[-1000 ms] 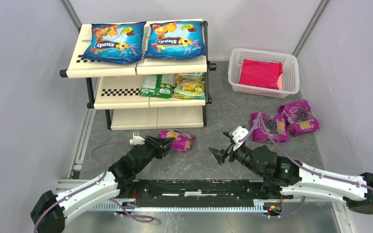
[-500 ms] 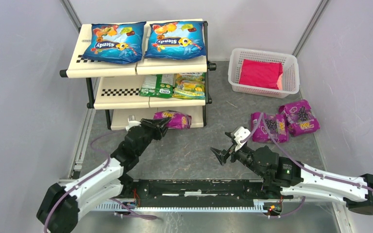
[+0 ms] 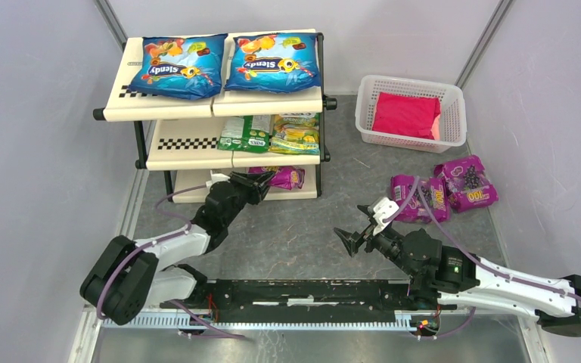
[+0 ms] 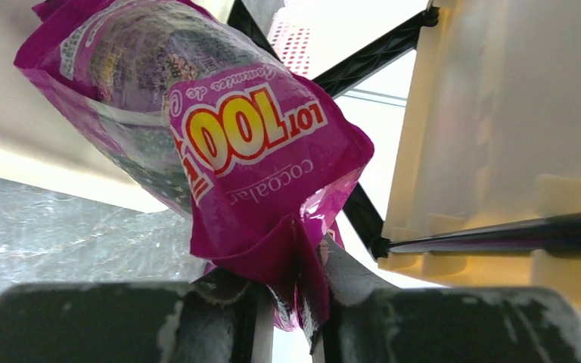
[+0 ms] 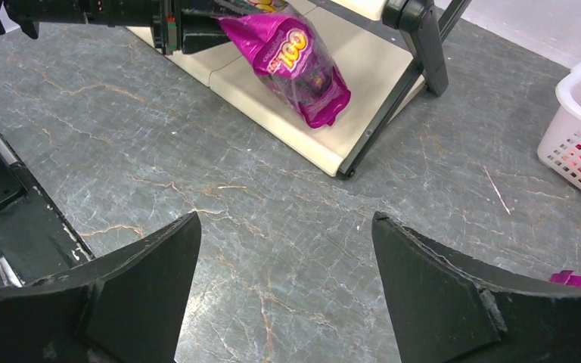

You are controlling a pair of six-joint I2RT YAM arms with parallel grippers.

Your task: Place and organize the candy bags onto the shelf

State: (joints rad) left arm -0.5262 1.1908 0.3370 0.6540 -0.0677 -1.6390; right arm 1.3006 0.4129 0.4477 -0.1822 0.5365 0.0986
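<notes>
The left arm and right arm wear white shells between black joints, with purple cables looping alongside. Above the black base rail, a green light glows on the right arm. The right gripper has fingers shaped as scuffed black wedges.

Purple bag tilted over shelf btm

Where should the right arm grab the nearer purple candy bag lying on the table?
Probably the thin left end seal of the nearer purple bag, coming down from the left. It lies flat, its middle is puffy, and its right end sits against the other purple bag.
</notes>
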